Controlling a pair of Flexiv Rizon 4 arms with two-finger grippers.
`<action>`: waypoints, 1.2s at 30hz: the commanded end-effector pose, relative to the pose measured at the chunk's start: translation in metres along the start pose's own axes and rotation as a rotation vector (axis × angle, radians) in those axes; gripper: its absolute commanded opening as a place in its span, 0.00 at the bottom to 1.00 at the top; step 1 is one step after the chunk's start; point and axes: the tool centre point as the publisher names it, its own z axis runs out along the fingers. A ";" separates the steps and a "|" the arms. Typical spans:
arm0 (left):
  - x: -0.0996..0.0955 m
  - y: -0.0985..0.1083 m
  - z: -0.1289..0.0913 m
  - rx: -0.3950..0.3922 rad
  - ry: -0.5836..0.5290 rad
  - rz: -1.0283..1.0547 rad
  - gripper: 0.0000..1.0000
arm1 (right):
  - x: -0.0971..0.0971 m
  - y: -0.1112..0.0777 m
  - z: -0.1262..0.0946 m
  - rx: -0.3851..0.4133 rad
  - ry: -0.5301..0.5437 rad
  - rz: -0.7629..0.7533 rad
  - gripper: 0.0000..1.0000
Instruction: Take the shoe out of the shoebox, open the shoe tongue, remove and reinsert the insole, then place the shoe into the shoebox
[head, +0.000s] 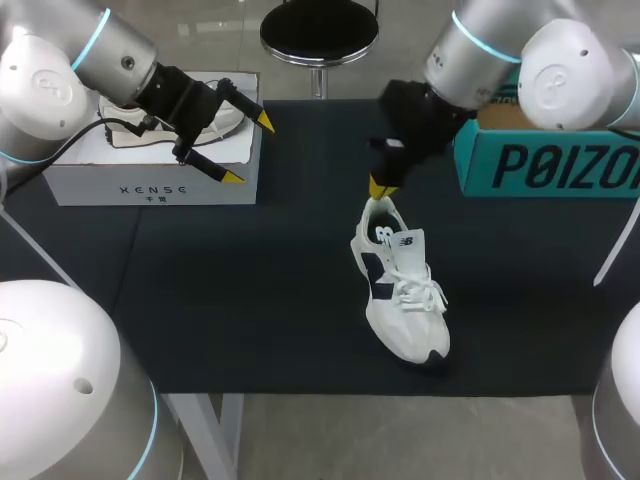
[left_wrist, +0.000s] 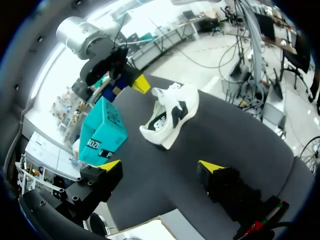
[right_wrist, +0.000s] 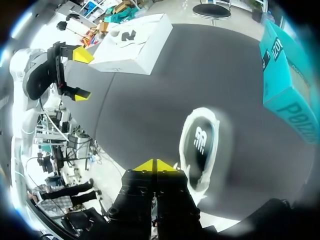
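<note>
The shoe (head: 403, 290) lies out on the table (head: 250, 300), insole (right_wrist: 200, 145) in; right hand (head: 379, 187) narrow at its heel, left hand (head: 248, 150) wide, well away; tongue (head: 405, 246), insole, reboxing remain.

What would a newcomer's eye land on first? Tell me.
The white shoe with dark side panels, lying alone on the dark mat, with the right gripper shut at its heel. Next, the left gripper, open by the white shoebox at the left, and the teal box at the far right.

The table (head: 250, 300) has a dark, matte top under bright, even light.
</note>
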 end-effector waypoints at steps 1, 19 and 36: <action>-0.001 0.000 0.000 -0.003 0.003 0.001 1.00 | 0.000 -0.002 0.000 -0.004 -0.002 0.002 0.00; -0.001 0.000 0.000 -0.003 0.003 0.001 1.00 | 0.007 -0.015 0.003 0.060 -0.260 0.119 0.00; -0.001 0.000 0.000 -0.003 0.003 0.001 1.00 | -0.005 -0.021 0.035 0.041 -0.367 0.168 0.00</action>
